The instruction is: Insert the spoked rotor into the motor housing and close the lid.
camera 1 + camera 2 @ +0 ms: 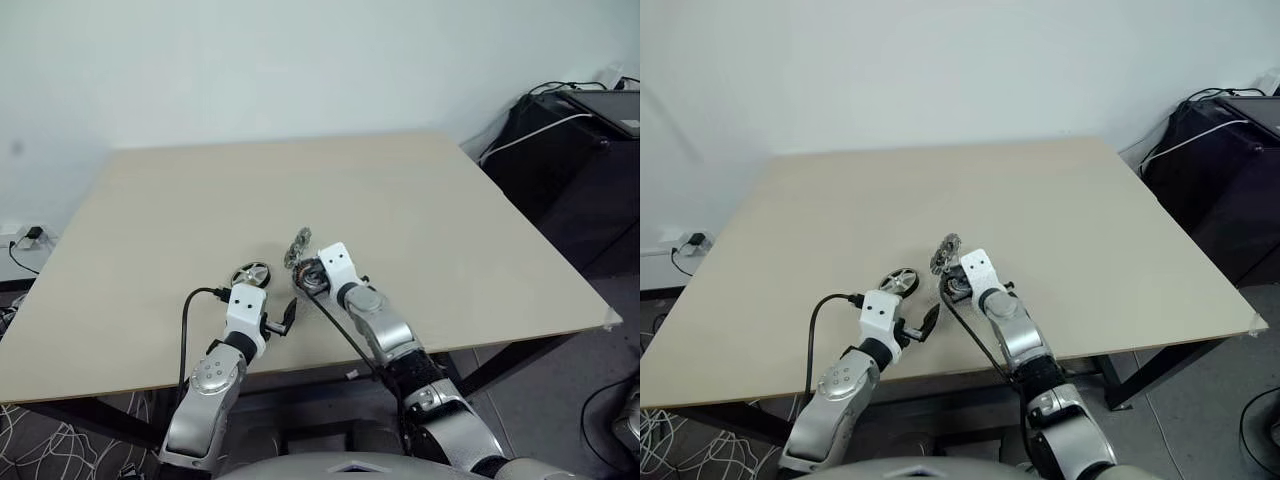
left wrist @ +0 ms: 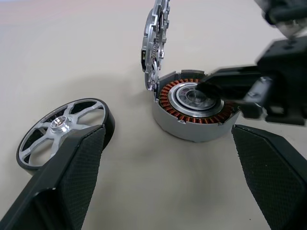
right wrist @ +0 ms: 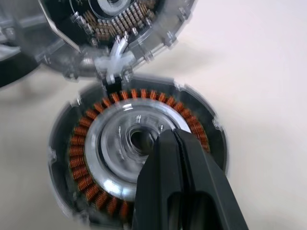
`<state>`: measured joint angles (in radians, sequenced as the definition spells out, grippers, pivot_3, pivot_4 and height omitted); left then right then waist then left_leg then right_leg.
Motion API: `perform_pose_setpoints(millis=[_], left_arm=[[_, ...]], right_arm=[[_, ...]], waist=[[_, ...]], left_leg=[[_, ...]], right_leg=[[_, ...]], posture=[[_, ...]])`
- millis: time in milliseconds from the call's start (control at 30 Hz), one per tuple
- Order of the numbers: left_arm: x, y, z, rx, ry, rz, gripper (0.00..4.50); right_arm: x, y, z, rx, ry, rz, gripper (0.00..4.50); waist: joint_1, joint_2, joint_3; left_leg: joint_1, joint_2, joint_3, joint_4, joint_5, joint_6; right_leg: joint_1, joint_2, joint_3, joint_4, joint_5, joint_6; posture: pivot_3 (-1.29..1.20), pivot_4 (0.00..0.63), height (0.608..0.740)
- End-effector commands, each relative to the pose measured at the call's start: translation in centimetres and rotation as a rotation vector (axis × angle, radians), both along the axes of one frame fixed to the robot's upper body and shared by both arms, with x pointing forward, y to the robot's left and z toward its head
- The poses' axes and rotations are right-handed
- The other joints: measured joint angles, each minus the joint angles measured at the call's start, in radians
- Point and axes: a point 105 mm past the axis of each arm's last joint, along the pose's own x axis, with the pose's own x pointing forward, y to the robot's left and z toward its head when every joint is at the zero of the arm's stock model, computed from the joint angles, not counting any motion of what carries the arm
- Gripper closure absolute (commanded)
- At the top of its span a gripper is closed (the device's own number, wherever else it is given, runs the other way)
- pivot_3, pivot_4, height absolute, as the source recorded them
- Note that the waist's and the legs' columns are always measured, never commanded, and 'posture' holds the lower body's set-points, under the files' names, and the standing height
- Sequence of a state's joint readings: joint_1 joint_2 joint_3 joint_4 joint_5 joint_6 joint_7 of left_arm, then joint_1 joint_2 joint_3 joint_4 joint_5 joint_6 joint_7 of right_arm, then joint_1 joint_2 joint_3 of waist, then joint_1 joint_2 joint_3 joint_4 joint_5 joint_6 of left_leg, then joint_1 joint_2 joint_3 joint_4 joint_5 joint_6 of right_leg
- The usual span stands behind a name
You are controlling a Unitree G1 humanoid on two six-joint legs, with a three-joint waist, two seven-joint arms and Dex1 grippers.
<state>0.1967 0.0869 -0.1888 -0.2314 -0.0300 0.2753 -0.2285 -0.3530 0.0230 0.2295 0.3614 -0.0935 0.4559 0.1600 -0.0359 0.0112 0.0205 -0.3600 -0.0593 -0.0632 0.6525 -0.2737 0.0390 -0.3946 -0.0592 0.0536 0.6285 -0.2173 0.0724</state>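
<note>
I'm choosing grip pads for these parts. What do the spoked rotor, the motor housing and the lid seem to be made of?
Spoked rotor: bright machined metal spokes and hub, probably aluminium, inside a dark glossy rim. Motor housing: matte silvery-grey metal shell around a ring of copper-coloured wire windings and a polished silver centre. Lid: silvery metal with a toothed edge, standing open on its hinge; the alloy can't be told.

1 spoked rotor [image 2: 64,132], 1 motor housing [image 2: 194,112], 1 lid [image 2: 154,40], 1 table [image 1: 450,230].
</note>
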Motion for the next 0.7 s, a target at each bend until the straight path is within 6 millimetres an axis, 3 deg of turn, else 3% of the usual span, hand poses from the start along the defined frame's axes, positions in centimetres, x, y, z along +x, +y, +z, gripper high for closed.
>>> perform_pose_setpoints(millis=[33, 367, 700], left_arm=[[0.5, -0.3, 1.3, -0.017, -0.051, -0.012, 0.0], [0.5, -0.3, 1.3, -0.013, -0.05, -0.016, 0.0], [-0.1, 1.2, 0.9, -0.023, -0.041, 0.027, 0.0]], right_arm=[[-0.8, 0.1, 0.0, -0.002, 0.016, 0.018, 4.47], [1.5, 1.6, 4.5, 0.099, -0.157, -0.018, 4.47], [2.1, 2.3, 2.9, 0.073, -0.109, -0.012, 4.47]], waist=[[0.0, 0.0, 0.0], [-0.001, 0.0, 0.001], [-0.001, 0.0, 0.001]], left_leg=[[0.0, 0.0, 0.0, 0.0, 0.0, 0.0], [-0.001, 0.0, 0.0, 0.0, 0.0, 0.0], [-0.001, 0.0, 0.0, -0.001, 0.0, 0.0]], right_leg=[[0.0, 0.0, 0.0, 0.0, 0.0, 0.0], [-0.001, 0.0, 0.0, 0.0, 0.0, 0.0], [-0.001, 0.0, 0.0, 0.0, 0.0, -0.001]], posture=[[0.0, 0.0, 0.74], [0.0, 0.0, 0.74], [0.0, 0.0, 0.74]])
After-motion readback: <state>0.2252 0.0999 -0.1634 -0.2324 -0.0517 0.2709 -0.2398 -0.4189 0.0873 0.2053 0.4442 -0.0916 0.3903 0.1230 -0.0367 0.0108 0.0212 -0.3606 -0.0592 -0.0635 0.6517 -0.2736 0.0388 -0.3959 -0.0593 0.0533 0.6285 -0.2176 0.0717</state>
